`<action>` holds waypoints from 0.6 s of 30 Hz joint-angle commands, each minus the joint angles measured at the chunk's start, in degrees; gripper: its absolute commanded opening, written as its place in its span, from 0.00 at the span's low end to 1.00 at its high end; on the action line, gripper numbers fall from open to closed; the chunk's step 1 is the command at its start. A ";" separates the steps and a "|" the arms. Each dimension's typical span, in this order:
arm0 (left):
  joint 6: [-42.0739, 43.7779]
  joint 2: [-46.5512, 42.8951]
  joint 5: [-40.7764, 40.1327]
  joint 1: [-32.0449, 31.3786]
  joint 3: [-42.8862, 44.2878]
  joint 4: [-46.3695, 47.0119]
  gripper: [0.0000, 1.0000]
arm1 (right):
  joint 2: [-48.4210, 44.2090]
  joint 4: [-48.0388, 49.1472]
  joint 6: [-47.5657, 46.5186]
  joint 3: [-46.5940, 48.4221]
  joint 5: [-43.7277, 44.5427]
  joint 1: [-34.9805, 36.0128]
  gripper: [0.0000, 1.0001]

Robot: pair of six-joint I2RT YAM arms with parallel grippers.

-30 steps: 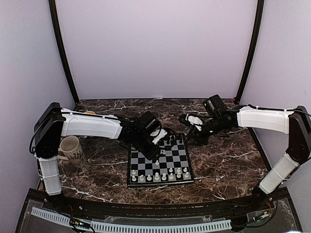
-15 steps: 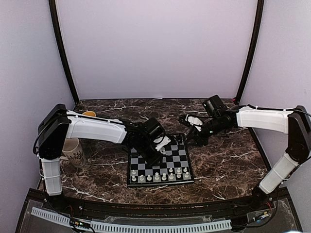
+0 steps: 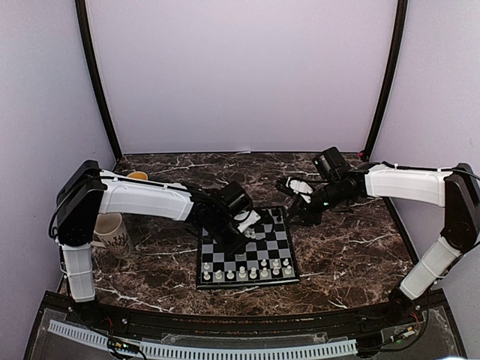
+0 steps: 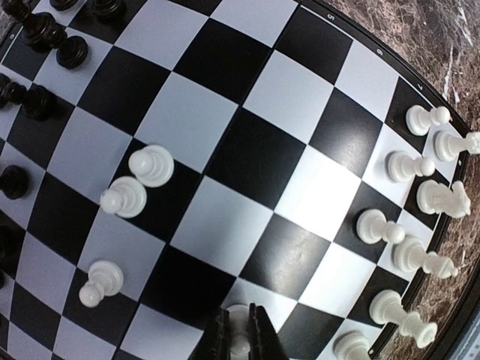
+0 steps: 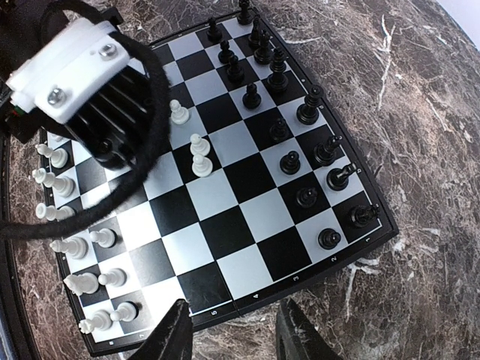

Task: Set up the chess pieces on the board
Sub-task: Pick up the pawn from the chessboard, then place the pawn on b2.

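Handling the chess pieces [image 4: 150,165] calls for a light, exact pinch. They look like smooth, stiff plastic, almost weightless and narrow-based, so I judge that a nudge would topple one into its neighbours. The best hold is probably across the slim neck below the head, coming straight down so the fingers clear the men alongside.

The board [image 3: 225,259] lies at about 6 o'clock from the middle of the bench [image 3: 345,247]. In the top view the white men line its 6 o'clock edge and the black men its 12 o'clock edge. Three white pawns stand loose towards the middle, two of them just beside each other.

The left fingers [image 4: 219,341] are drawn together on a small white piece [image 4: 238,339], low over the squares near the white ranks. Only its top shows, so I cannot tell which man it is or whether it rests on the square. The right fingers [image 5: 174,334] stand apart with nothing between them, hanging by the board's 2 o'clock corner, near the black men. A mug [image 3: 111,232] stands well apart at 9 o'clock.
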 commanded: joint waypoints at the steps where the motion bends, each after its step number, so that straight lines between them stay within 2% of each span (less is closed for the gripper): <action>1: 1.93 -8.97 0.49 -0.69 -4.29 -2.91 0.04 | 0.58 0.07 -0.33 1.01 -0.31 0.16 0.39; 8: 4.11 -13.61 0.96 -0.88 -11.75 -4.68 0.04 | 0.96 -0.11 -0.41 1.27 -0.56 0.16 0.39; 18: 3.75 -12.85 0.65 -0.97 -13.24 -4.21 0.04 | 1.04 -0.45 -0.26 1.54 -0.67 0.27 0.39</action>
